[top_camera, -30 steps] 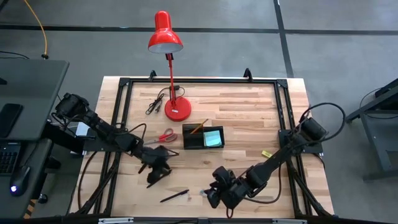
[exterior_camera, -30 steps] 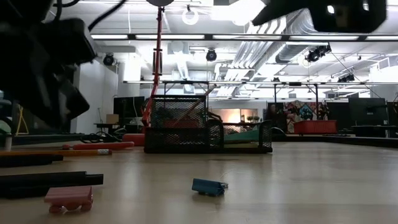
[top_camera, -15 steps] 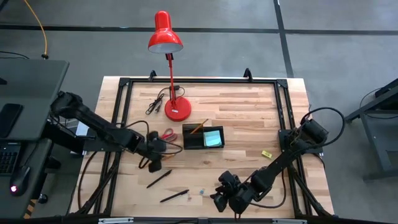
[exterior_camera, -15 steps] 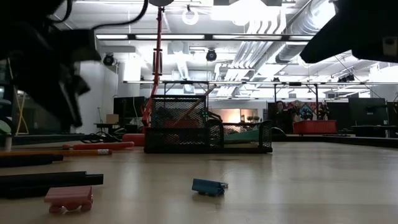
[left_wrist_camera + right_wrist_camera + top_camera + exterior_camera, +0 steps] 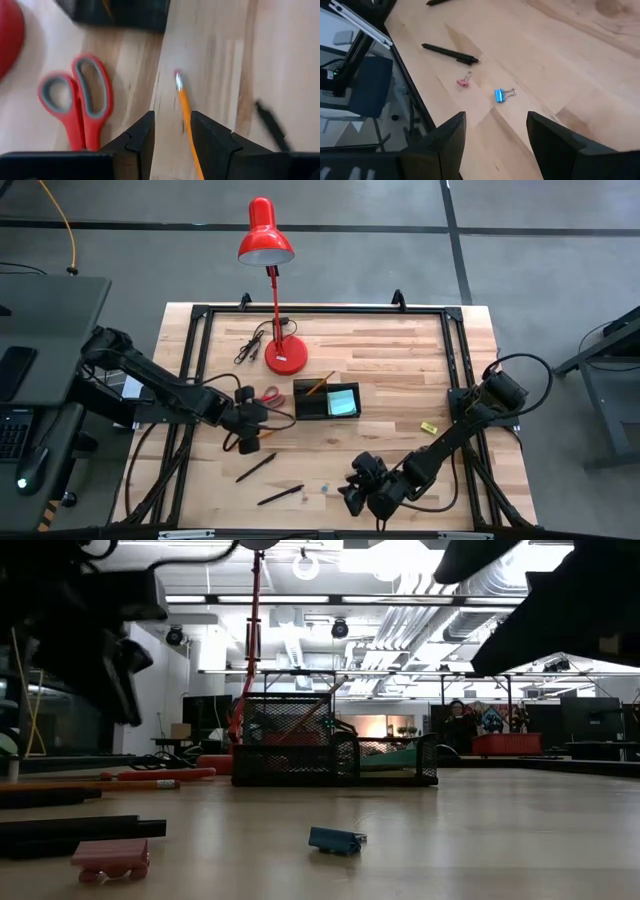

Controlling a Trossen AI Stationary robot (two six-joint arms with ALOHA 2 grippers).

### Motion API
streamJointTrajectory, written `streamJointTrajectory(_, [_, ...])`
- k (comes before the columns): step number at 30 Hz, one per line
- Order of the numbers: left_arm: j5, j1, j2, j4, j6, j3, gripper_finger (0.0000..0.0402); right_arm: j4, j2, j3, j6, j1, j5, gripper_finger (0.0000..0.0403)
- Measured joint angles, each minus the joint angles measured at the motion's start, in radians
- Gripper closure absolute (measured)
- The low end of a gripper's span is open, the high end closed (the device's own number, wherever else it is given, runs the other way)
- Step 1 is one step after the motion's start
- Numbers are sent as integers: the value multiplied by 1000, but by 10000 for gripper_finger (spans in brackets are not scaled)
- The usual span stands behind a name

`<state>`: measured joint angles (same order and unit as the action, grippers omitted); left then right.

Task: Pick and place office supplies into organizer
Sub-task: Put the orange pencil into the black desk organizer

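Left gripper (image 5: 247, 442) low over table, fingers (image 5: 137, 142) parted by narrow gap, nothing between; orange pencil (image 5: 187, 117) lies just beside gap, red-handled scissors (image 5: 266, 396) close by. Organizer (image 5: 327, 399) past scissors, teal sticky pad inside right compartment. Right gripper (image 5: 352, 498) near front edge, jaws spread, empty; blue binder clip (image 5: 500, 94), pink clip (image 5: 463, 82), black pen (image 5: 450, 53) ahead of it.

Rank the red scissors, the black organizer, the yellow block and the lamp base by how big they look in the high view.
1. black organizer
2. lamp base
3. red scissors, partly hidden by the left arm, so unsure against the base
4. yellow block
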<state>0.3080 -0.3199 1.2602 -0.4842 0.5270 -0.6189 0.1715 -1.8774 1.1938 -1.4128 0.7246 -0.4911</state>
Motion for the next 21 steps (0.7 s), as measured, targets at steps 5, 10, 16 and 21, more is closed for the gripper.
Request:
streamJointTrajectory(5, [-54,0,44,17,19,1,287,-6,0,0,3,-5,-6,206])
streamJointTrajectory(10, [-106,-1,83,74,20,0,287,-8,0,0,8,-5,-10,206])
streamJointTrajectory(16, [-134,-1,134,89,21,0,287,-9,0,0,7,-5,-11,206])
streamJointTrajectory(21, [-131,-1,133,74,19,0,287,-16,0,0,0,-2,-14,206])
